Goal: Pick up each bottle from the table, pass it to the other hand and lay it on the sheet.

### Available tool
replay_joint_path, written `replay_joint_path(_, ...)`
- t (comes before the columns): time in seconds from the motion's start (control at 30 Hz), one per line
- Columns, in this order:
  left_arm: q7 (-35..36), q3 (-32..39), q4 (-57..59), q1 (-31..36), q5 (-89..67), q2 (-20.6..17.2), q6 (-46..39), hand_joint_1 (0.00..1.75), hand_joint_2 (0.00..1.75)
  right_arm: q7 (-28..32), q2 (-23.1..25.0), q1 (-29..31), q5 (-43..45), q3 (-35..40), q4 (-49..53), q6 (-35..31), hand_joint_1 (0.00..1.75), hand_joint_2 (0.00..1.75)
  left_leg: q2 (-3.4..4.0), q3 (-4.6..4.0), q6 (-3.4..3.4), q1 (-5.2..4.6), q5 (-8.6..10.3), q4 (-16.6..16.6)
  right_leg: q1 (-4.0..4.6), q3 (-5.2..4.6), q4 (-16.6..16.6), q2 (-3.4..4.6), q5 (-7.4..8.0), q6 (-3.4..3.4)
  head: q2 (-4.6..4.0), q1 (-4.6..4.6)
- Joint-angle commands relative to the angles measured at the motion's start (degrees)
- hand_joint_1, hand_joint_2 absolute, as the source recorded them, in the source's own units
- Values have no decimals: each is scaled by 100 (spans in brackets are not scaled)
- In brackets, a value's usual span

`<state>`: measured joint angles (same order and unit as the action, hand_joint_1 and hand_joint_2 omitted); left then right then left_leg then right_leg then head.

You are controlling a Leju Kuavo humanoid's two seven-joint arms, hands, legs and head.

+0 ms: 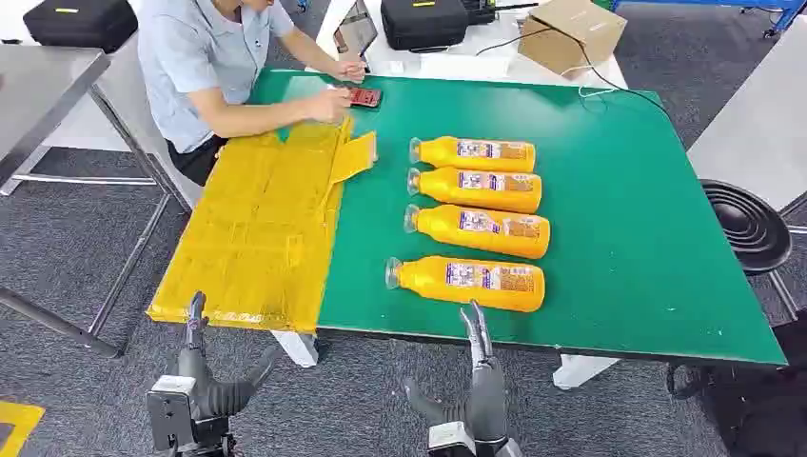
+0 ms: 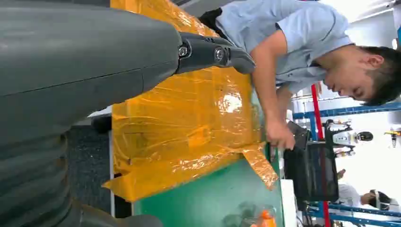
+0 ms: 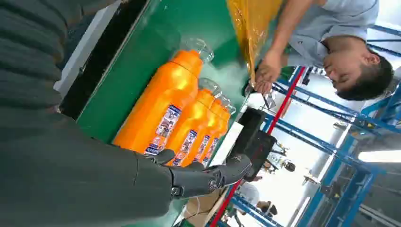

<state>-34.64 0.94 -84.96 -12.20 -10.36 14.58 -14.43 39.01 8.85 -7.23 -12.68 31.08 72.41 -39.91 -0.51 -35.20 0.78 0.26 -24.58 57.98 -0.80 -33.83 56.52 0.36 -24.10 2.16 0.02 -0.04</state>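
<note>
Head view: left robot hand (image 1: 197, 367) is seen spread and empty below the yellow sheet (image 1: 257, 228) at the green bench (image 1: 647, 238) edge; a person (image 1: 205, 67) is bent over the sheet's far end; four orange bottles (image 1: 476, 214) are laid in a row mid-bench; right robot hand (image 1: 471, 381) is held empty, fingers apart, just short of the nearest bottle (image 1: 468, 281).

Workshop or lab, green work table (image 1: 657, 238), blue metal racking (image 3: 331, 104), equipment cases (image 1: 423, 21)

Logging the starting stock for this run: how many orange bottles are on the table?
4, lying on their sides in a column on the green table, clear caps toward the yellow sheet: far bottle, second bottle, third bottle, nearest bottle. None appear hidden.
</note>
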Motion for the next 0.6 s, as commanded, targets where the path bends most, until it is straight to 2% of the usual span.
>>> replay_joint_path(0.03,68,-375,583,398,-26,-154,30,0,175,99,-117,173,-303,-2,-369,-9,0,175,-2,19,-3,1,-2,-9,3,21,-9,-7,-4,-6,0,0)
replay_joint_path(0.2,173,-1454,1678,1546,283,-268,-159,0,175,98,-207,832,-301,495,-1033,-8,0,175,-30,27,-3,1,10,-17,2,35,-19,-36,-1,-8,0,-2)
replay_joint_path(0.27,208,-1627,1844,1708,324,-285,-173,0,175,99,-182,891,-454,460,-989,-9,0,175,-30,16,1,0,16,-12,1,26,-14,-34,4,-6,0,0)
replay_joint_path(0.33,198,-1872,1994,1839,435,-322,-161,0,175,99,9,798,-1073,-3,-805,-9,0,175,-21,32,1,4,12,-15,6,40,-20,-28,5,-11,0,-2)
replay_joint_path(0.37,197,-1920,2018,1854,473,-327,-177,0,175,99,78,787,-1292,-168,-792,-9,0,175,-17,14,13,-1,20,-10,-1,20,-10,-21,10,1,0,0)
replay_joint_path(0.47,151,-2070,2042,1835,616,-358,-234,0,175,99,409,661,-2485,-1099,-551,-9,0,175,-14,22,9,-3,17,-10,-4,28,-8,-18,7,2,0,0)
replay_joint_path(0.6,134,-2094,2011,1782,639,-393,-248,0,175,99,413,644,-2665,-1261,-483,-9,0,175,-10,30,6,-1,11,-10,0,33,-9,-17,4,1,0,-2)
